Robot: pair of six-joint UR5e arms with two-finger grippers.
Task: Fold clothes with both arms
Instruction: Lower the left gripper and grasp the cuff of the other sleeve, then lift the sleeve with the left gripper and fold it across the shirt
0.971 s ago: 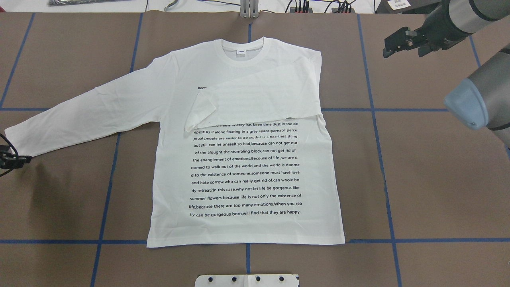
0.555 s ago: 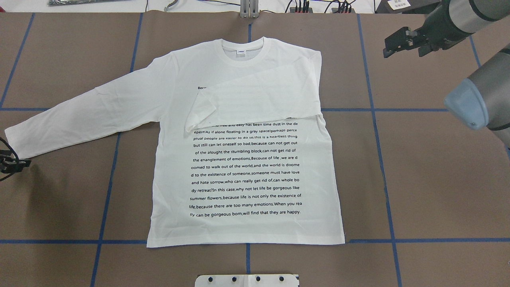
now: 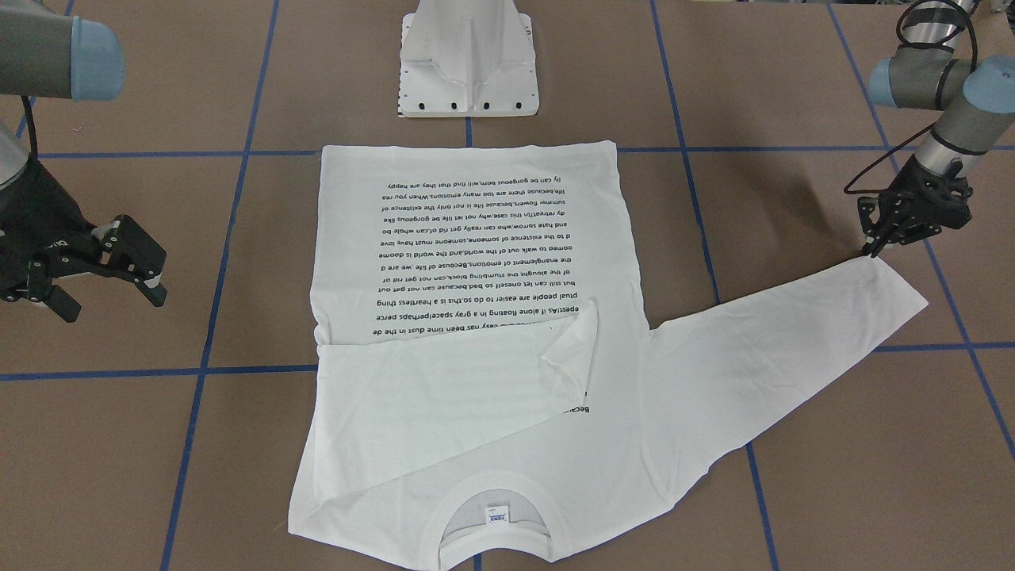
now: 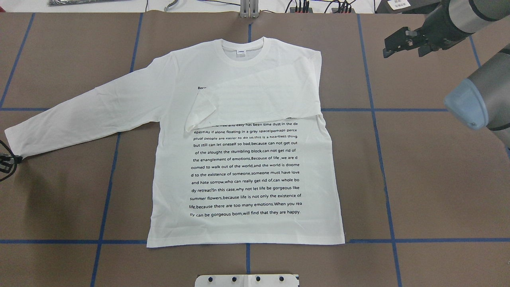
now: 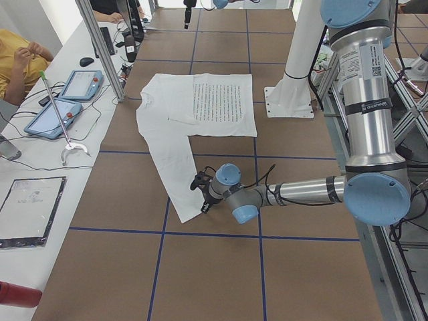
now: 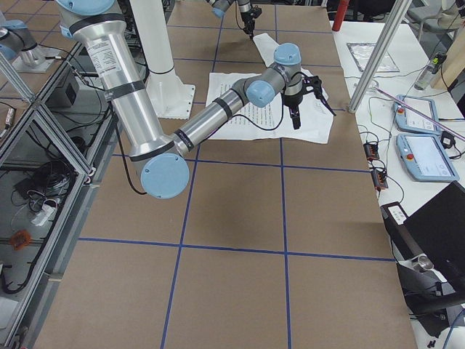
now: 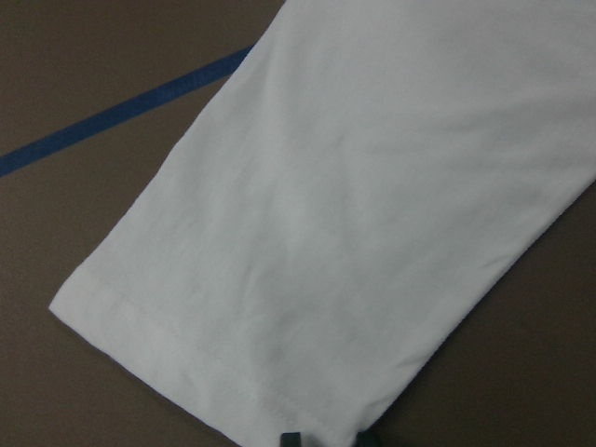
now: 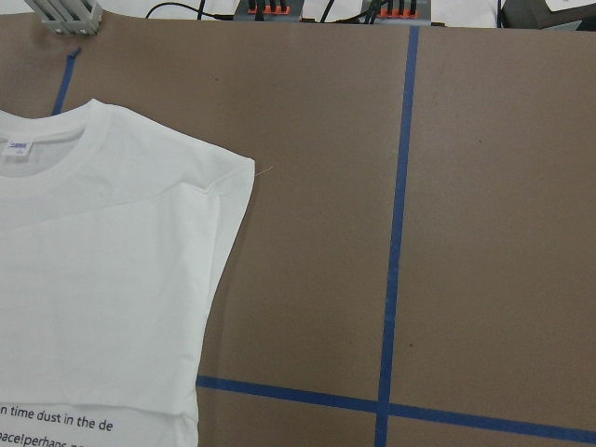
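Bright, even light from above falls on the brown table (image 4: pixel 438 179), leaving only a soft shadow beside the left gripper (image 4: pixel 16 159) in the overhead view. The white T-shirt (image 4: pixel 247 159) is nearly washed out, its creases faint; the left wrist view is dimmer and seems slightly soft.

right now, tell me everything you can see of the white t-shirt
The T-shirt is white, cotton-looking, long-sleeved, lying flat and print side up on the brown table, collar away from the robot's base. A block of small black text fills the front; a small label sits inside the neck. The folded sleeve lies across the chest, hiding the top lines. The outstretched sleeve lies flat toward the left tool, whose tips meet the cuff's edge; they are closing on it.
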